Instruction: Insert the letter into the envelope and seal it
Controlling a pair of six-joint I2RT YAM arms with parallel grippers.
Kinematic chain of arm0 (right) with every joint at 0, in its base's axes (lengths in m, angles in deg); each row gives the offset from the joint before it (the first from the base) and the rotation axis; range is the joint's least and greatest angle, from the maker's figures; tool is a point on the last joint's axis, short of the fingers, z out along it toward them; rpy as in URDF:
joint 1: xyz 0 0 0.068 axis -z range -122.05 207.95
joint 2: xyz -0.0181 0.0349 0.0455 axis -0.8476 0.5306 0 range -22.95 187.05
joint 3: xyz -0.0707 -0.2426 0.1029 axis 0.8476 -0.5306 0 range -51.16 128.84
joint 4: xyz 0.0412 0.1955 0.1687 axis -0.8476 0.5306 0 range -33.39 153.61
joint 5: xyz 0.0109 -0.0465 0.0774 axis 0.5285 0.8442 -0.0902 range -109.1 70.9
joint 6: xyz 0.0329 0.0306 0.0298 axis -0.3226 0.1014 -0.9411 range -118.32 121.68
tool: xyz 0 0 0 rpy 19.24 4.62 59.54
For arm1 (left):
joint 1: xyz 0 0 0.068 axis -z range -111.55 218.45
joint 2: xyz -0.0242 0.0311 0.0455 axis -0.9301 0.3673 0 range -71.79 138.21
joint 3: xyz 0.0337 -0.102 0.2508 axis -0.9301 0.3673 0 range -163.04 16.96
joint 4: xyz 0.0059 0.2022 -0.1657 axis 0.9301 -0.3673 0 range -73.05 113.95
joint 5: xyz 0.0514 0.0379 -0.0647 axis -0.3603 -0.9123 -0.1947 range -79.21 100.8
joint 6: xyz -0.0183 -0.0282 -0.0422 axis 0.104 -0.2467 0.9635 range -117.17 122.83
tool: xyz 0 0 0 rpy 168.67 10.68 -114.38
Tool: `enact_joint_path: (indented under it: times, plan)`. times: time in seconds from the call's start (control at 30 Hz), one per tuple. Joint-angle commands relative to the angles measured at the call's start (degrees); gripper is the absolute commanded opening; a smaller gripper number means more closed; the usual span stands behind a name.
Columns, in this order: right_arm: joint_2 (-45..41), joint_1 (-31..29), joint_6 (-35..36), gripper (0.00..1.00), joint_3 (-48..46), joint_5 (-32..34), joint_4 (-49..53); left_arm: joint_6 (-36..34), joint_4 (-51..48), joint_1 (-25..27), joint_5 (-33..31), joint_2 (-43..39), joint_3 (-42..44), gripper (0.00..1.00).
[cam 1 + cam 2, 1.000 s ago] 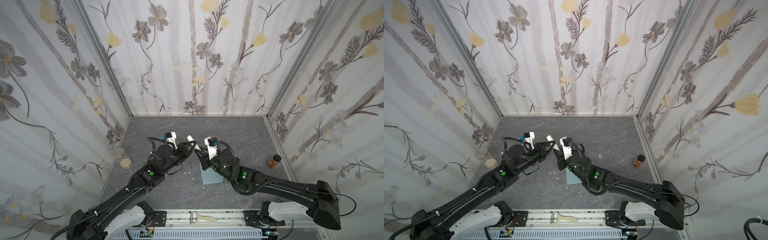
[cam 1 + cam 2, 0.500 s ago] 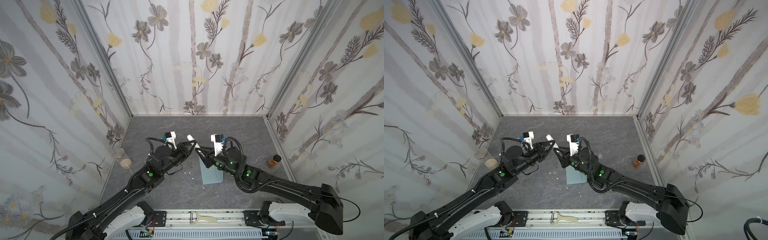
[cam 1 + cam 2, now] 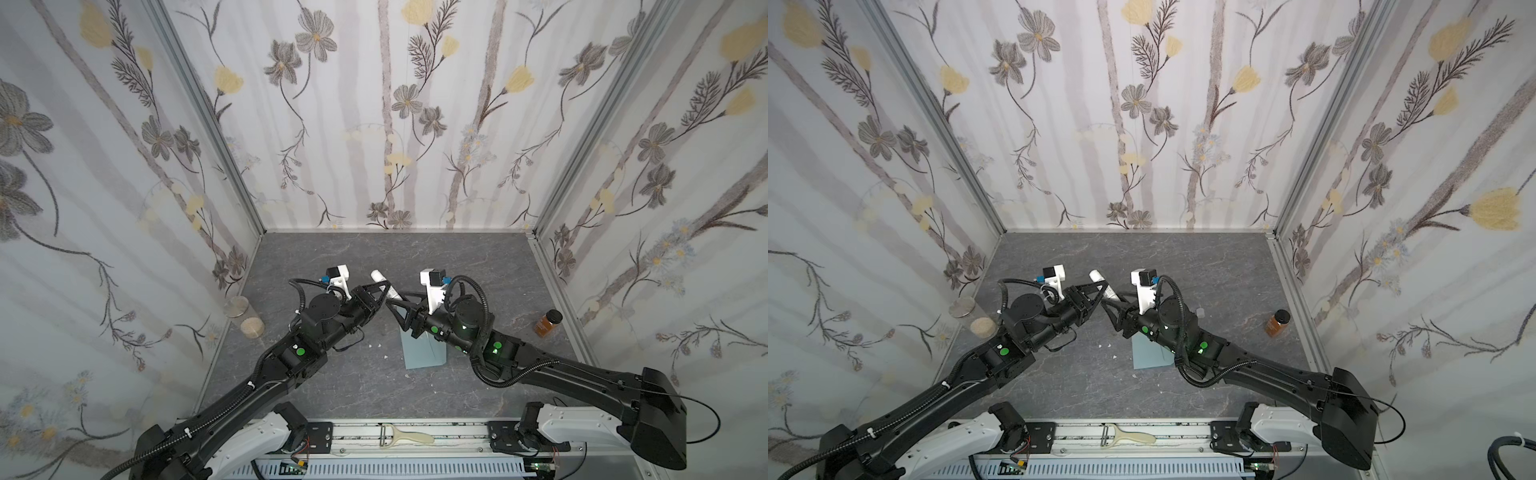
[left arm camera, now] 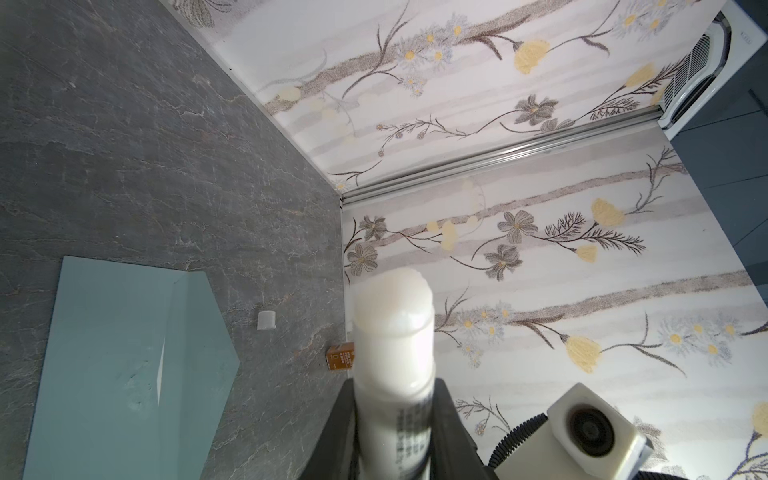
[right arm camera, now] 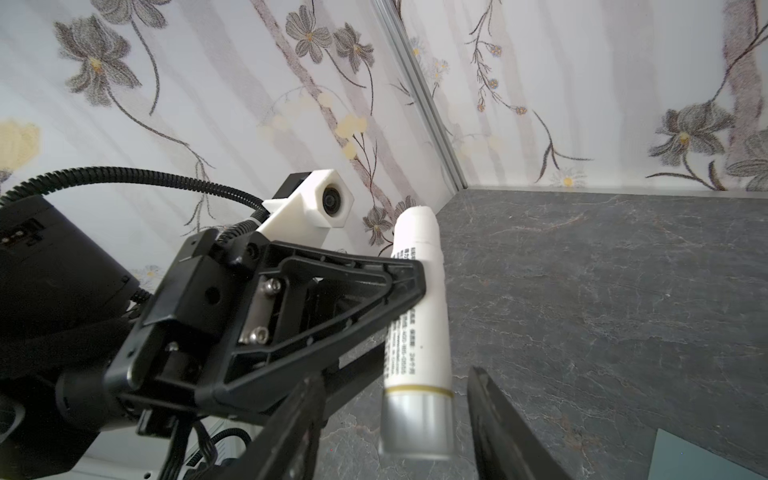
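Since one second ago the right claw (image 5: 397,374) has let go of the glue stick (image 5: 417,311). Before, it was closed on the silver lower end. Now its two fingers stand wide, one on each side of that end, with a clear gap on both sides. The left claw (image 4: 392,386) keeps the same hold as before.

Nearest to me, a pale peeler (image 3: 405,436) lies on the front rail. Behind it, on the grey desk (image 3: 415,257), the envelope (image 3: 419,353) lies flat, a little right of the middle and partly under the right arm. In the left wrist view a thin white strip (image 4: 160,365) shows at a fold of the envelope. I cannot tell if this is the letter.

Farther in, above the desk, the two claws meet tip to tip near the middle. The left claw is narrow and holds the glue stick by its printed body. The stick is tilted, and its uncapped white end points up and toward the far wall.

A small white cap (image 3: 1200,311) lies on the desk just right of the right arm's wrist. An amber bottle (image 3: 548,322) stands near the right wall. By the left wall are a clear jar (image 3: 237,307) and, just beside it, a cork-coloured round piece (image 3: 252,327).
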Motion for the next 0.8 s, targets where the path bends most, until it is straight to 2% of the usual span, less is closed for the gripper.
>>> enact_joint_path:
  times: [0.0, 0.13, 0.4, 0.6, 0.77]
  plan:
    - [0.31, -1.0, 5.0, 0.57, 0.59, 4.92, -0.91, 1.94, 4.02, -0.08, -0.46, 0.92, -0.18, 0.0]
    - [1.46, -2.73, 9.43, 0.57, 2.6, 9.09, 0.6, 3.12, 5.41, -0.12, 0.5, 2.16, 0.08, 0.0]
    - [4.6, -4.07, 13.04, 0.54, 4.03, 13.42, 0.39, 6.67, 8.39, -0.19, 0.41, 2.66, 0.71, 0.0]
    - [4.6, -4.15, 13.5, 0.49, 2.81, 15.37, -0.42, 8.54, 10.52, -0.47, 1.67, 3.56, 0.79, 0.0]
    - [4.11, -4.21, 15.05, 0.4, 2.54, 16.48, -1.48, 10.9, 12.62, -0.56, 3.46, 4.62, 1.68, 0.0]
